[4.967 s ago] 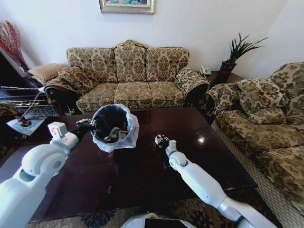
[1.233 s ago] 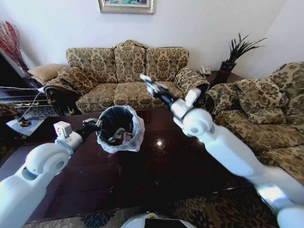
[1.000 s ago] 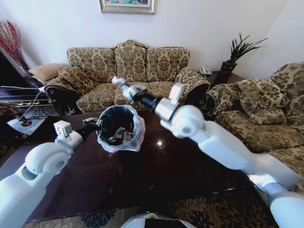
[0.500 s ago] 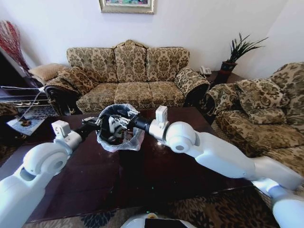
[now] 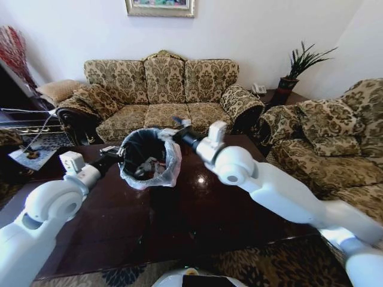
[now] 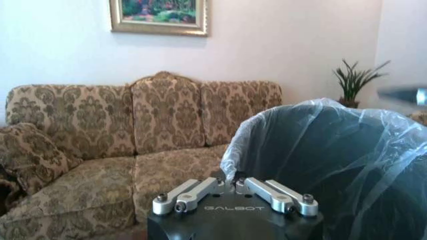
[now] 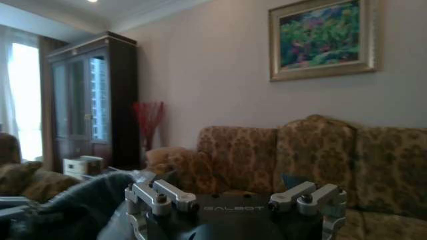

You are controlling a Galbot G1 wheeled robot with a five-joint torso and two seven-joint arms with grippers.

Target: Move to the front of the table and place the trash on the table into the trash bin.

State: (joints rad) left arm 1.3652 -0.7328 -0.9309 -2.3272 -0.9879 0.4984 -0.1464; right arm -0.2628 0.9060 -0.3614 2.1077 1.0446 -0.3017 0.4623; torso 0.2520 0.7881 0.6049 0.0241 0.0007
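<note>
The glossy dark wooden worktop (image 5: 203,203) lay before the robot, with the black trash bin (image 5: 148,158) standing on it toward its left rear. The bin's whitish plastic liner (image 6: 347,150) bunched over the rim, and small white and red trash (image 5: 145,168) lay inside it.

The left claw (image 5: 112,152) sat at the bin's left rim; in the left wrist view its fingers were drawn together, pinching the edge of the liner (image 6: 233,176).

The right arm reached across from the right, and the right claw (image 5: 178,127) hung just above the bin's rear right rim. In the right wrist view its fingers (image 7: 155,196) stood apart with nothing between them.

A patterned sofa (image 5: 161,95) stood behind the worktop, and another sofa (image 5: 335,149) stood to its right.
</note>
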